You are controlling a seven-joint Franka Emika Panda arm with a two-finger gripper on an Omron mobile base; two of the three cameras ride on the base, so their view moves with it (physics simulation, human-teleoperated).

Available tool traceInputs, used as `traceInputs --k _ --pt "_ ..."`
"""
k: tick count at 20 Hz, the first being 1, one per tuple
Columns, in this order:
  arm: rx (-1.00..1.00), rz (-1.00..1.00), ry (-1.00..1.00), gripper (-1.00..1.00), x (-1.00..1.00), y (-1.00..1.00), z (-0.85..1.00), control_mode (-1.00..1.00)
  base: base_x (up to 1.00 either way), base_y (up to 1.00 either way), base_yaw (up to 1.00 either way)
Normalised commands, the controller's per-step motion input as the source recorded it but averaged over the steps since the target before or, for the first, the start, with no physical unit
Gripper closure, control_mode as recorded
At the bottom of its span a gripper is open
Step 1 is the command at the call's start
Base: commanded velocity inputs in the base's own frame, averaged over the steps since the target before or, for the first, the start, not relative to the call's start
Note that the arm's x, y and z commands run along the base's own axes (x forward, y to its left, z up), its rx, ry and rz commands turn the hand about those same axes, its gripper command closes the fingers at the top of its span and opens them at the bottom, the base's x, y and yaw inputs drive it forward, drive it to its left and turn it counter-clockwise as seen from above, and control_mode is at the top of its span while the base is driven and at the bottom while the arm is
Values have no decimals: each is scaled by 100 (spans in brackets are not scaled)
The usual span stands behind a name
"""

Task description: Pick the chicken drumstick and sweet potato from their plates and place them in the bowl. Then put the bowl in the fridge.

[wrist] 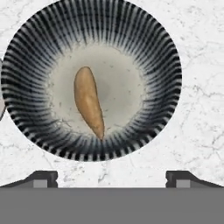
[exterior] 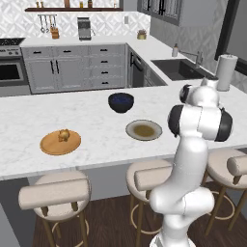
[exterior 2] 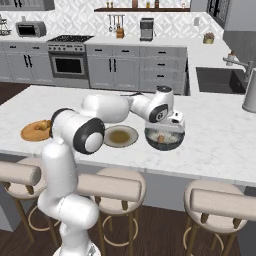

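The gripper [wrist: 111, 177] hangs over the bowl [wrist: 26, 57], jaws wide apart and holding nothing. The sweet potato [wrist: 89, 101] lies inside, tip toward 5 o'clock. In the right base view the arm partly hides the chicken drumstick [exterior: 63, 134] on its wooden plate [exterior: 50, 146].

Worktop [wrist: 197, 109]: white veined marble, polished. Bowl [wrist: 26, 65]: glazed ceramic, dark radial stripes, pale speckled centre. Sweet potato [wrist: 89, 101]: smooth, matt tan-orange skin. Plate [exterior: 50, 144]: orange-brown wood, satin finish.

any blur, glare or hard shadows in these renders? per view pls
Hand view: sharp, the sweet potato casts a faint shadow in the bowl. Left base view: flat, even light, no visible shadow under the dark navy bowl. Right base view: crisp, no glare on the counter.
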Motion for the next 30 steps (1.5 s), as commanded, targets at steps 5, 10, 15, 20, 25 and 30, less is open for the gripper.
traceInputs --k 5,10,15,20,25,30 --pt "7 -1 -3 -100 -90 75 56 -100 0 0 0" --pt "1 0 0 -100 -88 98 15 -100 0 0 0" --pt "-9 1 0 -100 -79 83 24 -100 0 0 0" --pt "-14 6 -13 -100 -84 40 17 -100 0 0 0" --pt "-2 1 0 -100 -21 18 12 100 -34 52 2" --pt "0 0 0 -100 0 0 0 100 -21 100 0"
